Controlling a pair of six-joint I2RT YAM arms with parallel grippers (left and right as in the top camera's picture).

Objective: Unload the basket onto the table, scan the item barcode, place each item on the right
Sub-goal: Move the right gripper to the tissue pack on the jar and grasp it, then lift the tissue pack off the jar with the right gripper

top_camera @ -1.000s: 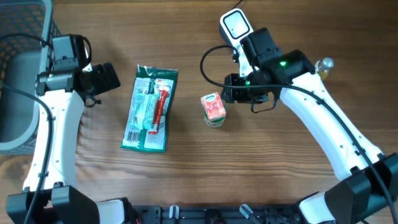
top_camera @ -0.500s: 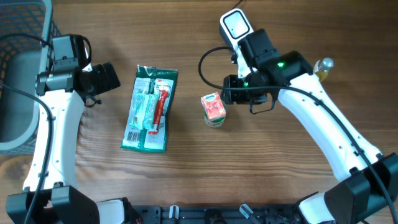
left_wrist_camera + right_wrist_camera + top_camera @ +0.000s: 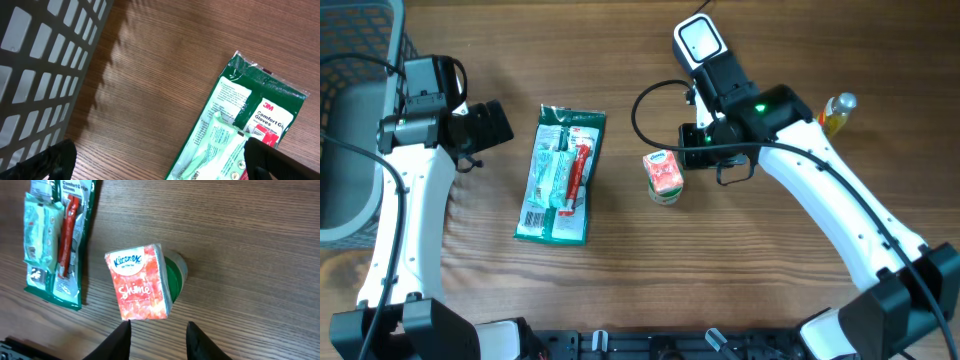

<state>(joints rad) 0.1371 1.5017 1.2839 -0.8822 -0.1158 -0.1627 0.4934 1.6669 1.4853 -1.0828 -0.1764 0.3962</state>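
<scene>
A small orange Kleenex tissue pack [image 3: 663, 172] stands mid-table on a green-based thing [image 3: 177, 270]; in the right wrist view the tissue pack [image 3: 142, 282] sits just ahead of my right gripper [image 3: 159, 336]. The black fingertips [image 3: 121, 339] stand apart with only bare wood between them. From above, the right gripper [image 3: 688, 148] hovers at the pack's upper right. A green 3M glove packet [image 3: 560, 175] lies flat to the left. My left gripper [image 3: 500, 122] is wide open beside it, its fingers [image 3: 50, 161] far apart above the bare table.
A white device with a pale face [image 3: 699, 41] lies at the back, behind the right arm. A small yellow bottle [image 3: 833, 108] stands at the right. A grey mesh basket [image 3: 355, 110] fills the left edge, and the basket wall [image 3: 40, 65] shows close to the left gripper.
My right arm has shifted slightly left, toward the tissue pack. The left arm, the glove packet and the tissue pack have not moved.
</scene>
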